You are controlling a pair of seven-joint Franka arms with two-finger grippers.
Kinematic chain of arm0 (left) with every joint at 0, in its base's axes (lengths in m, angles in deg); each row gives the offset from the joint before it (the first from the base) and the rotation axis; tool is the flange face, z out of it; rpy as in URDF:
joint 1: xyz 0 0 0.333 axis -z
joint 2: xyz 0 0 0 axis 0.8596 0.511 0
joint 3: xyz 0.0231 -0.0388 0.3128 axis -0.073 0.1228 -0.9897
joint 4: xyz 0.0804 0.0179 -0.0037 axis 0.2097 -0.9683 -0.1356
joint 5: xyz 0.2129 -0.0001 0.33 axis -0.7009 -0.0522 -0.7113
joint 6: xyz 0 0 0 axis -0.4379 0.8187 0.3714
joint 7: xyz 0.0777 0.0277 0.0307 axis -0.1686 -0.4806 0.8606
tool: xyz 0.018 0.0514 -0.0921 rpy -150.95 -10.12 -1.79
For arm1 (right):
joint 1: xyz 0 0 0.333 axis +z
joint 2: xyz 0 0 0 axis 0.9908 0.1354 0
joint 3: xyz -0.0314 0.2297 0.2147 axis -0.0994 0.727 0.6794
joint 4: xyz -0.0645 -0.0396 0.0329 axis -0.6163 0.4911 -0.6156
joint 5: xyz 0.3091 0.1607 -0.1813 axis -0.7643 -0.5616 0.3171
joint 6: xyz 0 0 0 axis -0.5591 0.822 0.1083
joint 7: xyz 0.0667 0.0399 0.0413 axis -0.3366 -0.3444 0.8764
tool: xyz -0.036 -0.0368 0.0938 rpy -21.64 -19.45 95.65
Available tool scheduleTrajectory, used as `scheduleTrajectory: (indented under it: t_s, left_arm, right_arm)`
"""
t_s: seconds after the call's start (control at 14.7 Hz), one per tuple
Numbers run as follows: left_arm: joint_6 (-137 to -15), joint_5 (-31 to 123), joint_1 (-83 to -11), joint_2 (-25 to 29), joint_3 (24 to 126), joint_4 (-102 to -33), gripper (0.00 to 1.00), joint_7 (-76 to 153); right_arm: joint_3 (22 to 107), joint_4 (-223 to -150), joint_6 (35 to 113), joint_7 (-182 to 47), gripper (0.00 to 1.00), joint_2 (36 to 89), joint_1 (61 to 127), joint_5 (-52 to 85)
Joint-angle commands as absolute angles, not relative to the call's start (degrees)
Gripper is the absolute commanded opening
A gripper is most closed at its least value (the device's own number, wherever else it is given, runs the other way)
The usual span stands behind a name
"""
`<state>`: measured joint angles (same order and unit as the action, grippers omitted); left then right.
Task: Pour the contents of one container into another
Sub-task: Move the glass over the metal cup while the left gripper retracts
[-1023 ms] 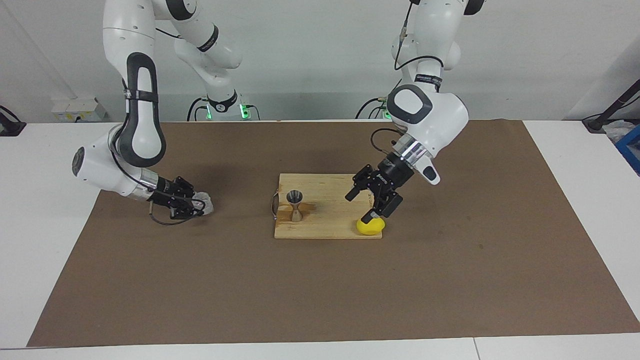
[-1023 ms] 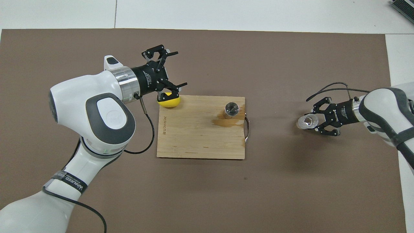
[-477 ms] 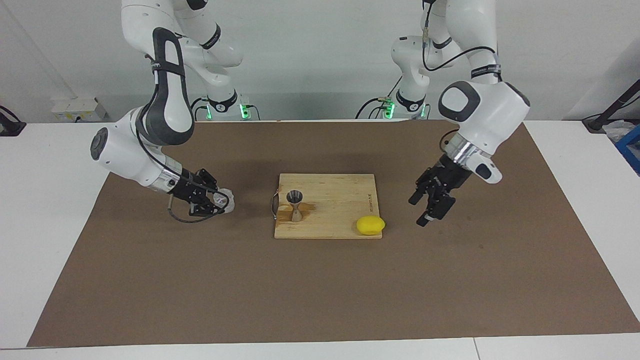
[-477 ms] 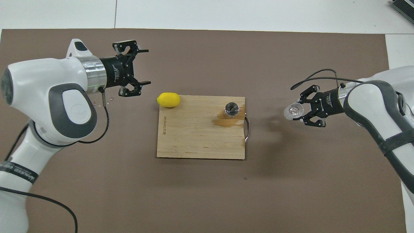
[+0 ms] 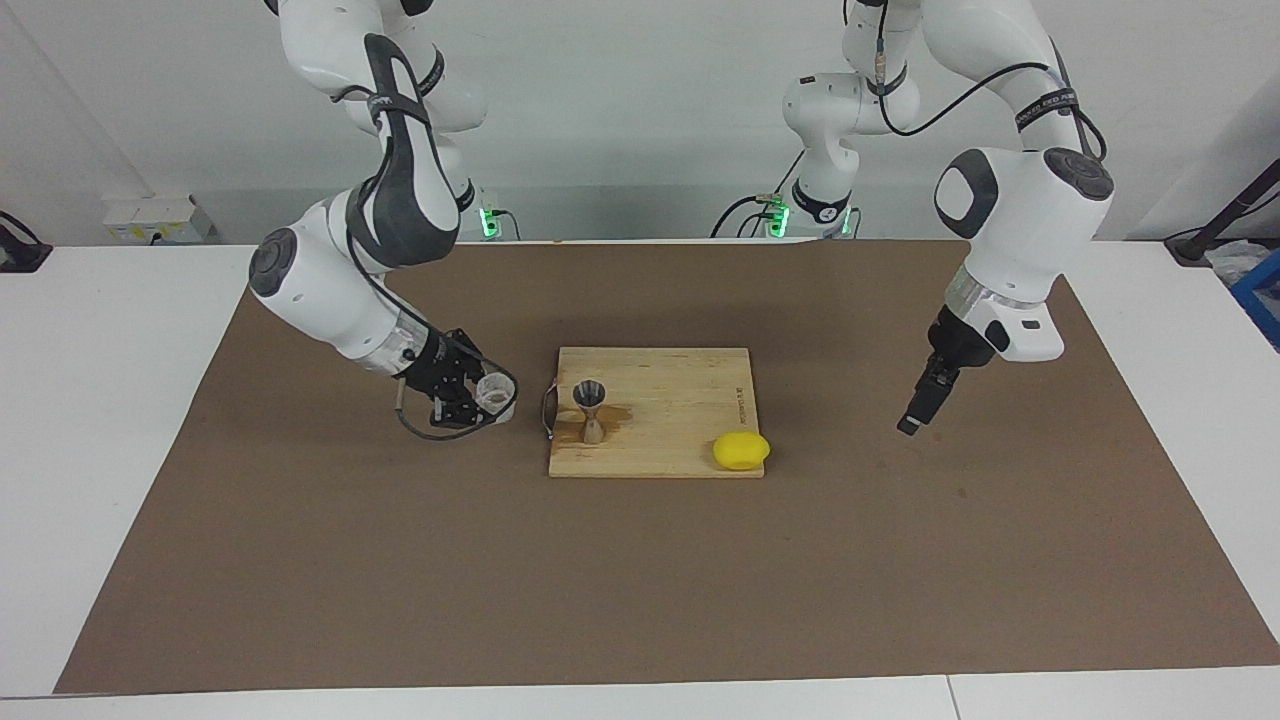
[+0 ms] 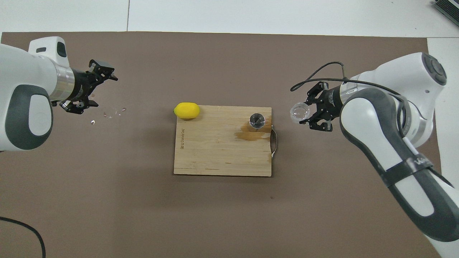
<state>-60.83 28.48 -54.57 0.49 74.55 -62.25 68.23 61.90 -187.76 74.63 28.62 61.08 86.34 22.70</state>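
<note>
A small clear glass cup (image 5: 493, 392) (image 6: 299, 111) is held in my right gripper (image 5: 478, 396) (image 6: 304, 112), which is shut on it. The cup hangs tilted over the brown mat, just off the handle end of the cutting board (image 5: 670, 395) (image 6: 215, 154). The steel jigger (image 5: 591, 409) (image 6: 256, 120) stands upright on the board near that handle, with a wet stain (image 6: 252, 134) beside it. My left gripper (image 5: 909, 427) (image 6: 103, 90) is open and holds nothing. It hangs over the mat toward the left arm's end, apart from the board.
A yellow lemon (image 5: 741, 450) (image 6: 186, 110) lies at the board's corner toward the left arm's end. Small clear droplets (image 6: 111, 114) dot the mat below the left gripper. The brown mat (image 5: 640, 580) covers most of the white table.
My right gripper has carried the glass cup toward the board's handle end. My left gripper has drawn away toward the left arm's end.
</note>
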Motion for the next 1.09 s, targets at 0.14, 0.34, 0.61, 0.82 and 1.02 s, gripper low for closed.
scheduleTrajectory:
  t_s: [0.14,0.34,0.61,0.82,1.02]
  left_arm:
    - [-49.52,23.33,-56.71,-2.76,74.39,-61.85,1.00,37.24]
    - [-44.42,23.32,-59.78,-5.74,74.74,-61.76,1.00,25.58]
    - [-35.72,23.41,-62.07,-10.58,76.31,-59.49,1.00,23.71]
    - [-27.89,23.23,-61.56,-10.59,76.68,-53.60,1.00,22.23]
    - [-22.88,20.96,-61.46,-9.01,76.85,-47.71,1.00,18.96]
  right_arm:
    - [61.96,-185.25,78.05,38.48,0.00,61.53,91.97,33.05]
    - [61.87,-184.19,78.05,40.16,0.00,61.62,94.69,35.77]
    - [62.05,-183.40,79.37,45.08,0.00,61.79,97.33,44.21]
    - [61.96,-182.96,79.72,45.35,0.00,61.79,98.82,46.67]
    - [62.05,-182.96,79.81,45.44,0.00,61.88,99.97,50.63]
